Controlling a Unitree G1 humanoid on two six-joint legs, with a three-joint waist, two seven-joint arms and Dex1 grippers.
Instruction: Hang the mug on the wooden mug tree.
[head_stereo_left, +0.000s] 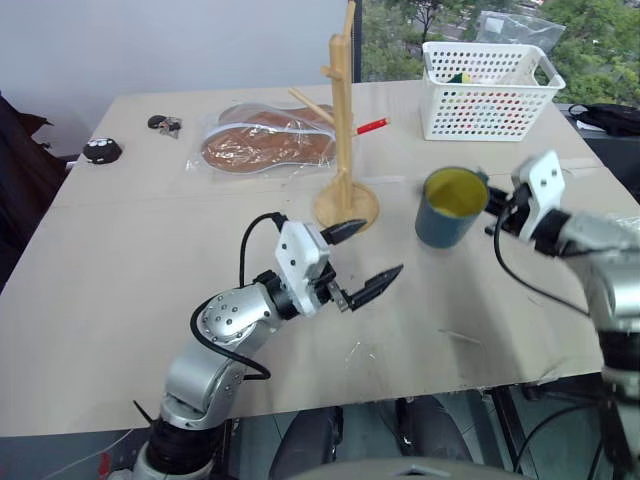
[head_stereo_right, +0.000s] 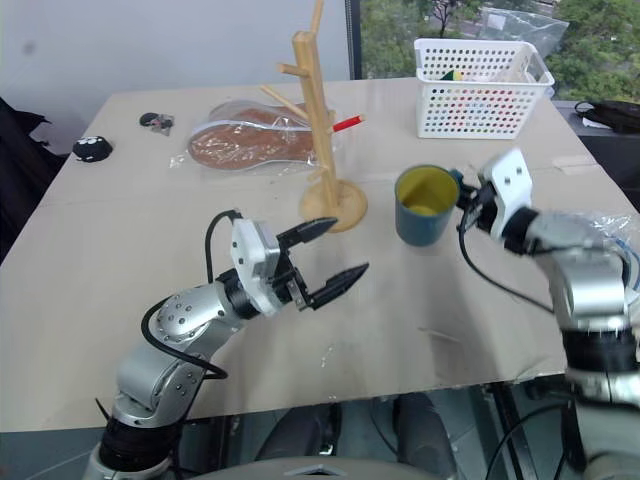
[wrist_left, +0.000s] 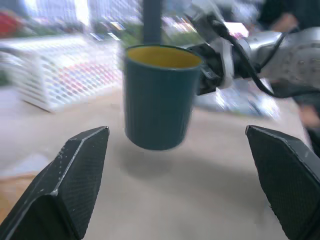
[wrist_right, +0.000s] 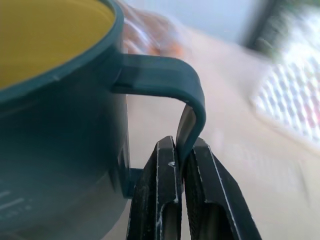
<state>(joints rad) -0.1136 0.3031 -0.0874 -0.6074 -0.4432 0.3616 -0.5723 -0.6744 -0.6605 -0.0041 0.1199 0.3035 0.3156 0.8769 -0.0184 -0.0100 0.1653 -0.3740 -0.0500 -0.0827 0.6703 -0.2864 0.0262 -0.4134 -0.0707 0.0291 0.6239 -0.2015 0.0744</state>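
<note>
Mug (head_stereo_left: 450, 207) is hanging in the air right of middle in the eye views, not yet on the wooden mug tree (head_stereo_left: 344, 120). Left wrist view: left claw (wrist_left: 185, 175) is spreading wide. Right wrist view: right claw (wrist_right: 185, 195) is pinching its handle.

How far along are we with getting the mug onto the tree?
Done: the right gripper is shut on the handle of the mug, which is clear of the table.
In hand: the mug hangs upright, to the right of the wooden mug tree.
Left: hooking the handle over a peg. The left gripper is open and empty.
</note>
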